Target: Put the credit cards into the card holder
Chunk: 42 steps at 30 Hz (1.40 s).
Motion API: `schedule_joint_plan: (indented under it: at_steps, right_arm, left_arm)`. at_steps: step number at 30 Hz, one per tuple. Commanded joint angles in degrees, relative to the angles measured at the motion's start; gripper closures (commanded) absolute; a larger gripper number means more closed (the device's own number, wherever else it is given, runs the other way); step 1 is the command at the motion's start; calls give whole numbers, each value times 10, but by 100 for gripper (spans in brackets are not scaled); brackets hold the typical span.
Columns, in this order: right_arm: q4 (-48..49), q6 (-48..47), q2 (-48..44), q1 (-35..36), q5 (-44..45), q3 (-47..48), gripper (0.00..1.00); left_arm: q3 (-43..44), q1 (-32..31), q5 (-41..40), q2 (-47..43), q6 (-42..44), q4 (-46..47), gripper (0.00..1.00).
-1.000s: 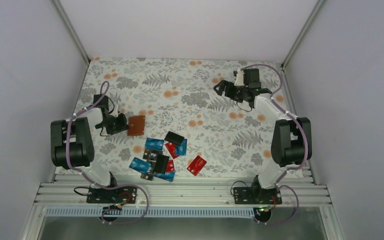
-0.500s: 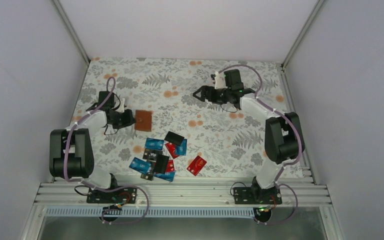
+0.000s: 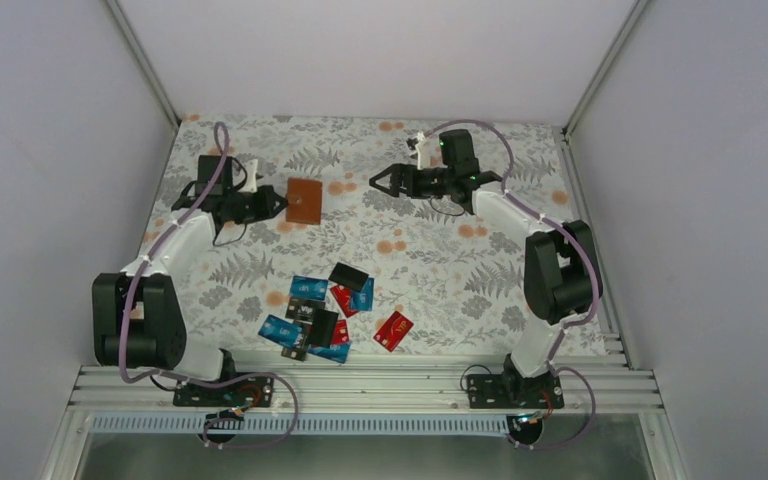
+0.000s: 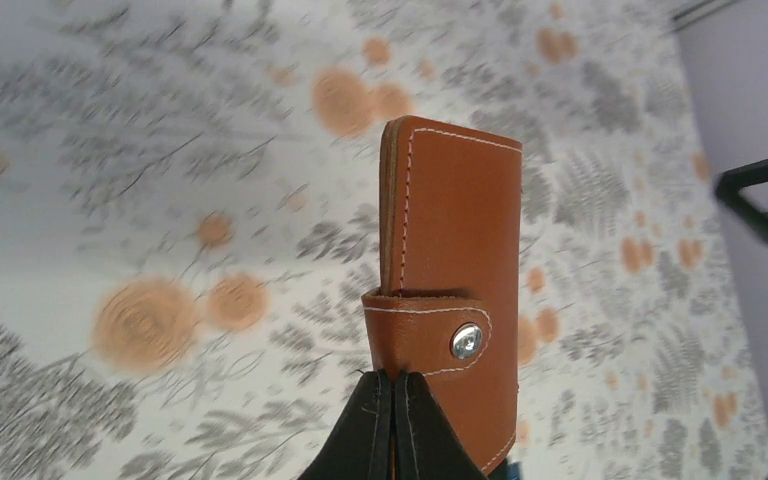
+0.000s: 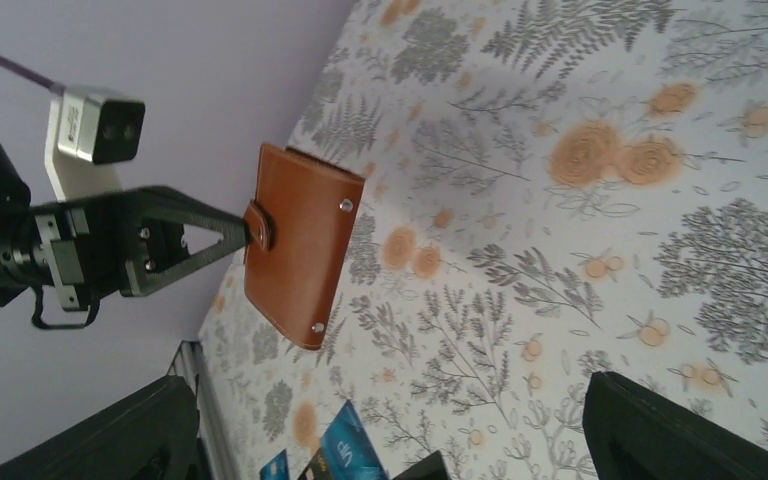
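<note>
A floral-patterned tabletop (image 3: 440, 270) fills the enclosure, with white walls on three sides. The left arm (image 3: 175, 245) stretches up the left side toward the far end. The right arm (image 3: 520, 215) bends in from the right, and its wrist points left across the far part of the tabletop.

The credit cards (image 3: 312, 312) lie in a loose, overlapping cluster near the front centre, a mix of blue, red and black. One red card (image 3: 394, 330) sits just apart at the cluster's right.

The card holder (image 3: 305, 201) is at the far left-centre, well apart from the cards and between the two wrists. It is a closed tan-brown leather fold with white stitching. It appears to be held up off the tabletop, though the pictures do not make the gap certain.

The left gripper (image 4: 392, 378) has its black fingers (image 4: 365, 440) pressed together on the holder's closing strap (image 4: 430, 325), pinching its end. The right gripper (image 3: 378, 181) is near the holder's right side without touching it, its fingers (image 5: 680, 430) spread wide with nothing between them.

A silver snap stud (image 4: 467, 342) fastens the strap.
</note>
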Motion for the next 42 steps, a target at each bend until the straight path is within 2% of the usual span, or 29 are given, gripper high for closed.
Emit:
schedule_joint_plan:
  at_steps: [1,8,13,23,28,34,35,36,39,40,42]
  right_arm:
    - [52,23,-19,8,-59,-8,3]
    - [87,29,-34,22,-114,-17,5]
    - [116,45,-36,35,-152,-14,17]
    - [164,86,-52,53,-163,7,33]
    - [181,105,-44,59,-166,16,58]
    - [149,93,-40,66,-165,29,91]
    - [138,84,-41,67,-160,32,95]
    - [124,74,-42,68,-154,37,95]
    - [59,26,-50,70,-106,55,96]
    - [31,7,-53,72,-83,62,96]
    - [-14,-22,-54,75,-40,74,96]
  left_arm:
    - [39,-18,62,-20,-29,22,98]
    - [81,-55,110,-39,-63,37,98]
    - [97,-73,153,-44,-105,74,97]
    - [121,-97,168,-41,-139,102,98]
    - [114,-103,168,-44,-142,111,98]
    - [106,-106,160,-52,-143,117,97]
    - [106,-107,156,-53,-140,114,95]
    - [108,-107,147,-56,-131,105,87]
    - [126,-108,74,-68,-87,49,49]
    - [131,-110,41,-73,-71,26,42]
    - [136,-114,-10,-83,-50,-2,35]
